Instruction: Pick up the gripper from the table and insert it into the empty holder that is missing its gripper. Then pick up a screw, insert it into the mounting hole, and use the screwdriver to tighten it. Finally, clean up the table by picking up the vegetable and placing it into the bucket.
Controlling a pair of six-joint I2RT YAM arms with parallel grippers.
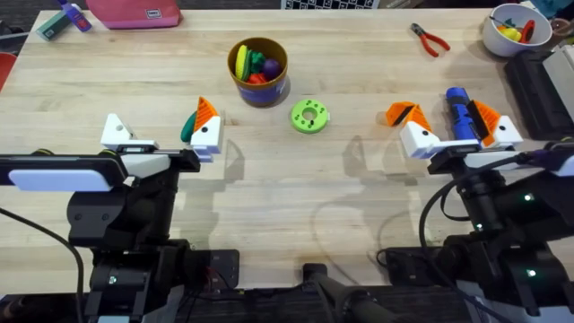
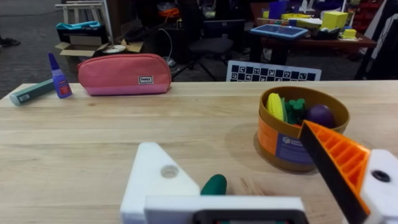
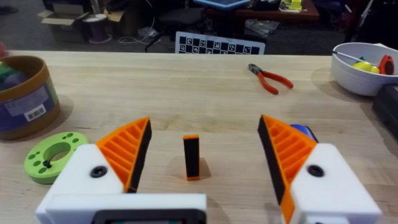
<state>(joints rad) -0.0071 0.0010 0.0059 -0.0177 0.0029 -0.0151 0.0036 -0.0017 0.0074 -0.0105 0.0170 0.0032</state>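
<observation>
While both arms sit low at the near edge of the wooden table [image 1: 296, 193], each gripper points toward the far side w/ jaws spread wide, gripping nothing.

Left gripper [image 1: 160, 123]: its right side carries an orange ribbed finger [image 1: 205, 111]. Its left side is a bare white empty holder [image 1: 115, 133] w/ no finger. In the left wrist view a small round mounting hole [image 2: 169, 171] shows in that block's face. The dark green vegetable [image 1: 187, 128] lies on the table between the jaws, just beside the orange finger.

Right gripper [image 1: 444, 112]: both orange fingers fitted. The blue screwdriver [image 1: 457, 109] lies between them, close to the right-hand finger, pointing near-to-far. In the right wrist view a small orange and black piece, prob. the loose gripper [image 3: 191, 157], stands on edge on the table between the jaws, nearer the left one.

Far centre: the orange bucket [image 1: 260, 92] w/ purple lower band stands upright, holding yellow, green, red and purple toys. A green disc [image 1: 309, 116] lies just right of it.

Far right: red-handled pliers [image 1: 430, 39] and a white bowl [image 1: 491, 36] w/ toys. Far left: a pink pouch [image 1: 134, 13].
</observation>
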